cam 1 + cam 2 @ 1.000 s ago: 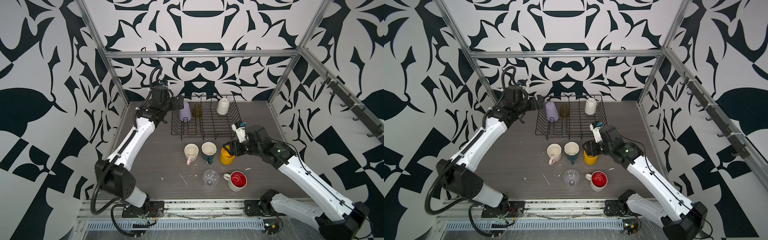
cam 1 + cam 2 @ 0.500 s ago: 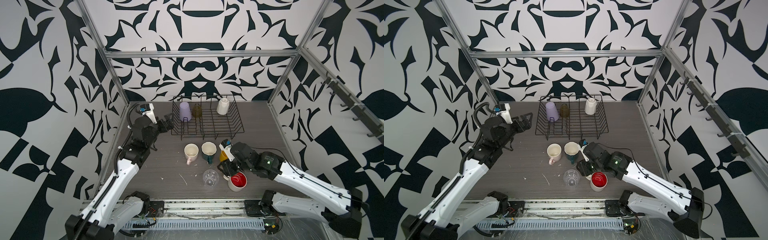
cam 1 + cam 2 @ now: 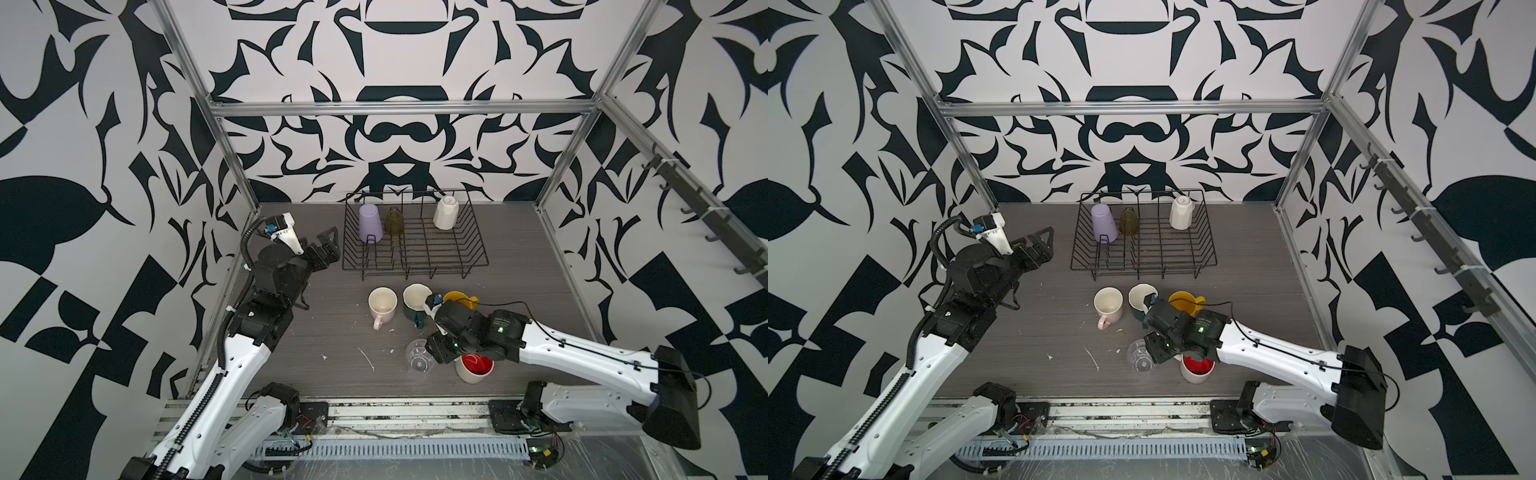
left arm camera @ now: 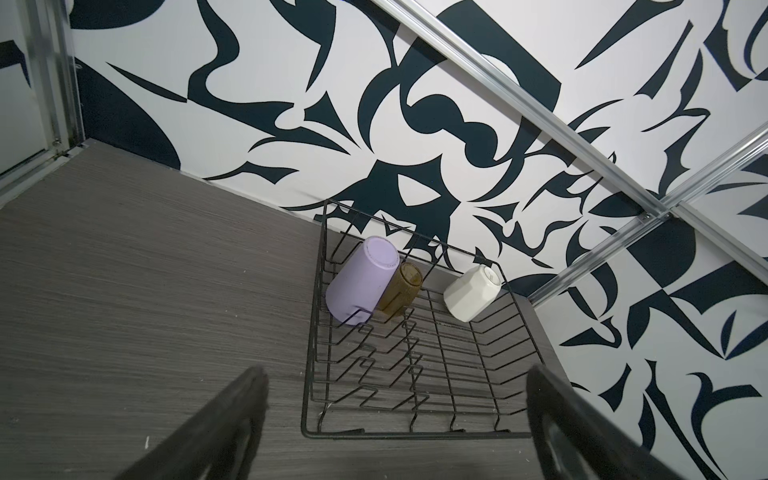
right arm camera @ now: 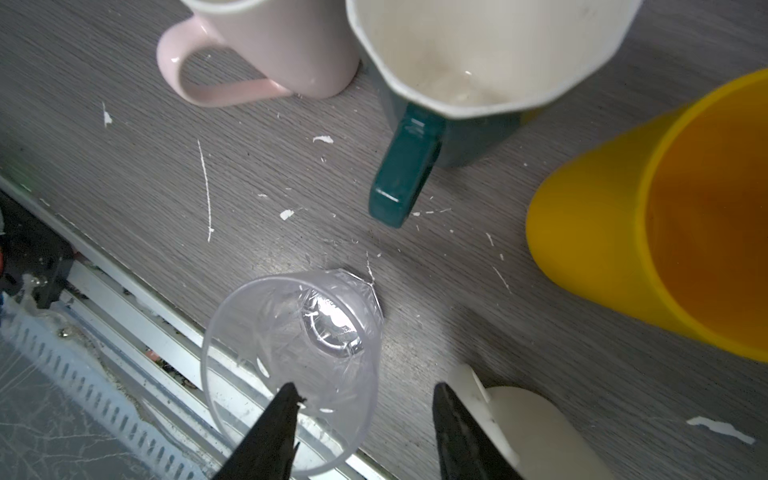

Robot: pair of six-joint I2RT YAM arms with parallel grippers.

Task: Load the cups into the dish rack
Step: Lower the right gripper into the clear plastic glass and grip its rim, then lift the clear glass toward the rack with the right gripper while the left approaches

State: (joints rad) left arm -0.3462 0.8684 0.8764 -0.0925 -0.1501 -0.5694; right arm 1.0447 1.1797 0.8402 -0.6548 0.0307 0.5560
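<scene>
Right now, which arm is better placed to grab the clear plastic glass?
Right: the right gripper straddles the rim of the clear plastic glass, jaws apart. The left gripper hangs open beside the black wire dish rack.

Grey wood grain with white flecks is covering the worktop [image 3: 332, 332]; black-and-white shapes are covering the walls [image 3: 399, 145]. The black dish rack [image 3: 415, 257] is contrasting with a lilac tumbler [image 3: 370, 222], olive glass [image 3: 394, 222], white mug [image 3: 445, 212], pink mug [image 3: 382, 305], green mug [image 3: 415, 297], yellow mug [image 3: 459, 297], red-lined cream mug [image 3: 473, 370], clear glass [image 3: 417, 357].
</scene>
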